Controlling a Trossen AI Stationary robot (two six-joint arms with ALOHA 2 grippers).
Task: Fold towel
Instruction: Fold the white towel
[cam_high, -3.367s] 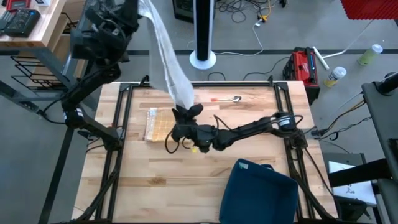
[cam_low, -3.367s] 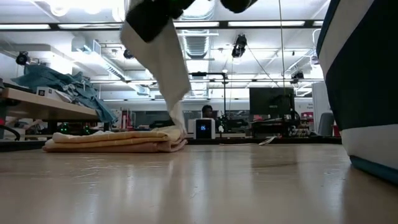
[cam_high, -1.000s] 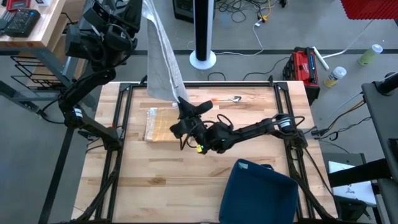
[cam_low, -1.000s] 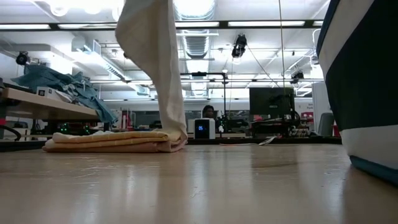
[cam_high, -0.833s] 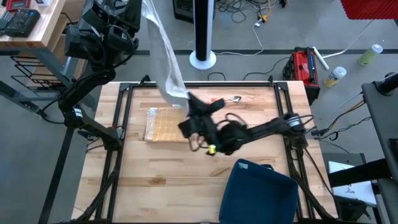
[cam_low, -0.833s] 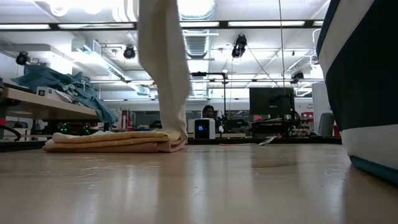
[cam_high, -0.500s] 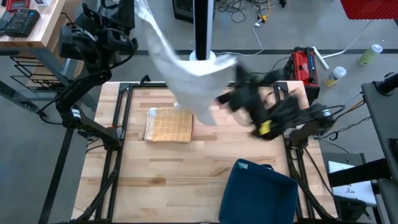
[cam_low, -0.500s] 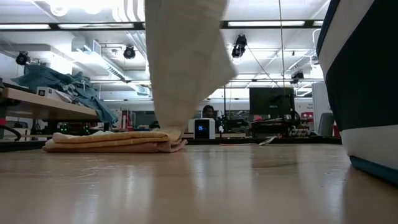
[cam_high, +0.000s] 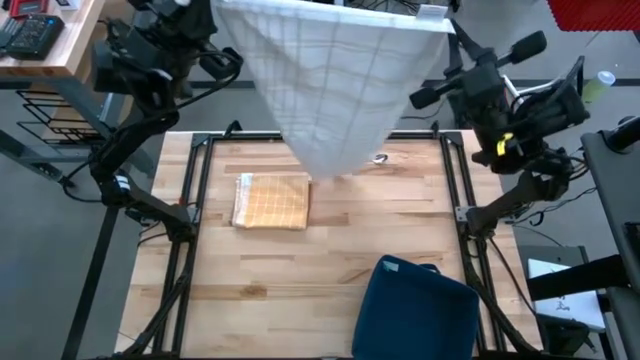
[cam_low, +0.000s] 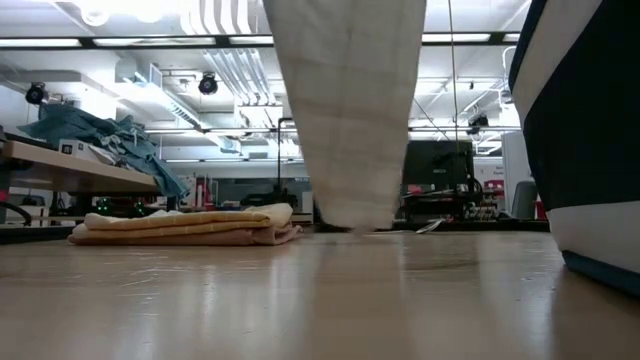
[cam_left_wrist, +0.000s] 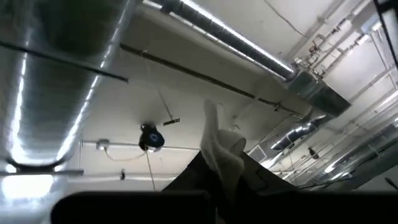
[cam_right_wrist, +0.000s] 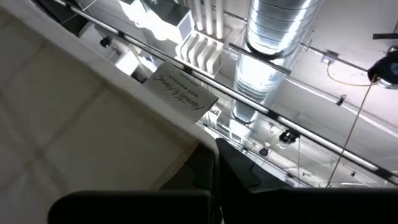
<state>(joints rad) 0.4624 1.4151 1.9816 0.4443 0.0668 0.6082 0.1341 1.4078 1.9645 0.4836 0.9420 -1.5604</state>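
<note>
Left gripper and right gripper hold towel aloft

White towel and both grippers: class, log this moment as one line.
white towel: held spread above table | left gripper: shut on corner | right gripper: shut on corner | folded yellow towel: on table

Only text I can spot: a sewn white label on the towel hem seen from my right wrist, cursive script plus a smaller printed line, too blurred to read. Nothing else legible anywhere.
</note>
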